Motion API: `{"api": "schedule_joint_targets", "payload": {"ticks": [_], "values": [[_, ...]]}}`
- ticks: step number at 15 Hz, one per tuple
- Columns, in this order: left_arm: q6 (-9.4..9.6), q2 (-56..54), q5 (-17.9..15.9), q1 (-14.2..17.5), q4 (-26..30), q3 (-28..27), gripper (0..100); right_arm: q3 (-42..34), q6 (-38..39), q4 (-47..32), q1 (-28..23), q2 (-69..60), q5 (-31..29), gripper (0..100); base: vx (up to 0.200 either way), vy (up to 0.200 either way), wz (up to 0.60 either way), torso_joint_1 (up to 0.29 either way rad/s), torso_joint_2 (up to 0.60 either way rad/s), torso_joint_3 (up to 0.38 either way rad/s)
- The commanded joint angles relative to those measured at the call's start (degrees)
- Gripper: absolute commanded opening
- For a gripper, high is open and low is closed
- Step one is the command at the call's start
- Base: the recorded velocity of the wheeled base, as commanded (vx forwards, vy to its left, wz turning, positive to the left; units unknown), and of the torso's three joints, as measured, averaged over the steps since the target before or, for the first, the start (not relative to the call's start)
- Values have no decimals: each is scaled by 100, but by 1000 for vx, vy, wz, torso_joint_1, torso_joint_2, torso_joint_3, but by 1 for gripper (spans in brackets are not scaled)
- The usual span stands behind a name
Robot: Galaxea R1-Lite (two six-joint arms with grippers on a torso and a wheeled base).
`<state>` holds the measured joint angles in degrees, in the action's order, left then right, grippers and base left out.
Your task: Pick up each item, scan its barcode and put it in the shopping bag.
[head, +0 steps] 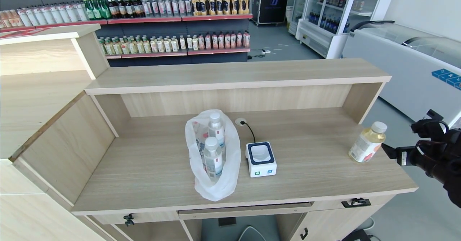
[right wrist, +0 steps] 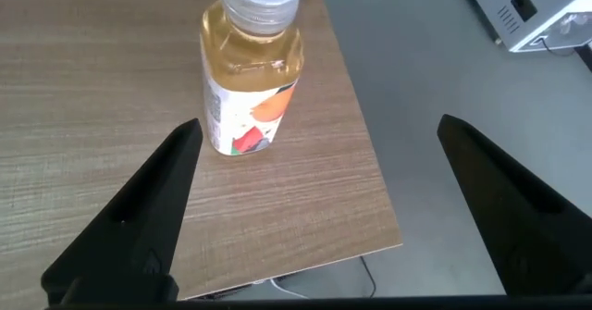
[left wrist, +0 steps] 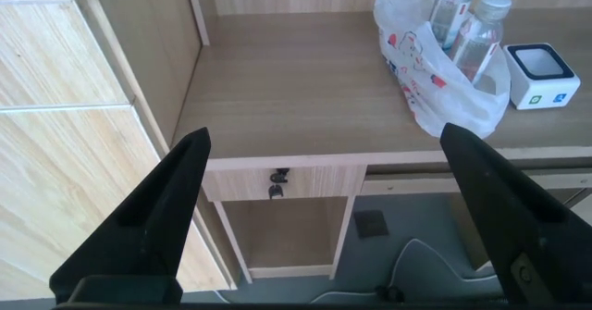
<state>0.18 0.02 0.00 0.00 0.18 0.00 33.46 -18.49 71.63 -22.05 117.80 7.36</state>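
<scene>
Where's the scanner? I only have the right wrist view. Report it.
Observer: The scanner sits mid-counter, to the robot's left of your bottle.
Operator: Give me the bag's spot.
Observer: The bag lies just left of the scanner, with two bottles already in it.
Operator: Report the left gripper.
Observer: The left gripper is open and empty, off the counter near its front left.
</scene>
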Motion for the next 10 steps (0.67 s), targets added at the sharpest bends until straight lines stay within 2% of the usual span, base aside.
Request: {"api": "schedule_joint_targets", "payload": {"ticks": [1, 8, 10], "values": [[-1, -2, 0, 0, -1, 0, 100, 266, 4, -35, -133, 402, 107, 100, 0, 0, 0, 0, 0, 0], [-1, -2, 0, 0, -1, 0, 100, 1092, 48, -9, -194, 1140, 248, 100, 0, 0, 0, 0, 0, 0], [-1, -2, 0, 0, -1, 0, 100, 1268, 48, -53, -124, 1237, 556, 100, 0, 0, 0, 0, 0, 0]]}}
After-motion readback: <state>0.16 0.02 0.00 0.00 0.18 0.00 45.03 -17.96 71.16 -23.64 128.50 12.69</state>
